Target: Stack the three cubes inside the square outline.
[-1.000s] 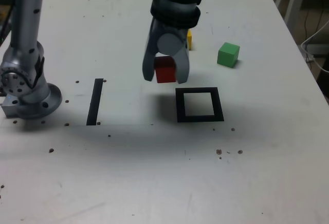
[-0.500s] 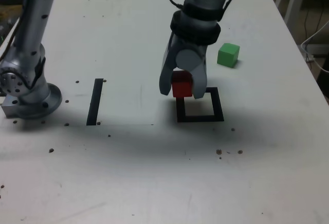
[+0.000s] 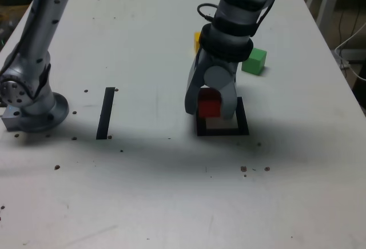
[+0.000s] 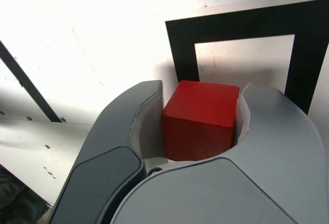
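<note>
red cube [image 4: 200, 118] clamped in end effector [image 3: 209, 107]

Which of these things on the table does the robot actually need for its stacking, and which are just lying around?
Needed: red cube, held in the gripper; yellow cube; green cube; square outline.

Just lying there: straight black tape strip; dark specks on the table.
</note>
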Controlling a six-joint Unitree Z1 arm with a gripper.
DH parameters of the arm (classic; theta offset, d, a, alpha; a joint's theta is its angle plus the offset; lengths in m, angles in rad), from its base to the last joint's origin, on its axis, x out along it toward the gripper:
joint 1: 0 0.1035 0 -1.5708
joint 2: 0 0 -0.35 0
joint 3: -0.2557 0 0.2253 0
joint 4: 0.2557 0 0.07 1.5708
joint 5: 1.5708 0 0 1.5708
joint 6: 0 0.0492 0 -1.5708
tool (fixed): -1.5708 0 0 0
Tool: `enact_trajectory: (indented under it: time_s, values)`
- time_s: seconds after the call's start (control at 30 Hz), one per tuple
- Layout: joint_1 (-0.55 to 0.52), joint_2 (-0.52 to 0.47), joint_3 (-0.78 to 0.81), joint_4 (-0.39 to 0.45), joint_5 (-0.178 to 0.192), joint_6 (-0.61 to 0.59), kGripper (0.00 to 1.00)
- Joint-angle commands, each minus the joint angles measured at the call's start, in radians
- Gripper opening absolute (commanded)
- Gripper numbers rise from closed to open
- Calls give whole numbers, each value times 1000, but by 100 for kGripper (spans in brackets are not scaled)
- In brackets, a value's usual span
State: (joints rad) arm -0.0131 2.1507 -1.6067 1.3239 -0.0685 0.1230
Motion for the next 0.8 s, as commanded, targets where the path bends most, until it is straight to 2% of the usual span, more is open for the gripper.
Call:
enact_trajectory:
  time_s: [0.0,0.43,0.5,0.57,0.7,0.77]
  values:
    - [-1,12,-9,-4,-2,5,28]
    - [27,46,-18,-19,12,32,28]
    - [29,47,-18,-23,14,35,30]
    - [30,47,-18,-30,15,41,42]
    - [31,48,-13,-43,12,55,80]
    - [31,48,-11,-47,10,59,93]
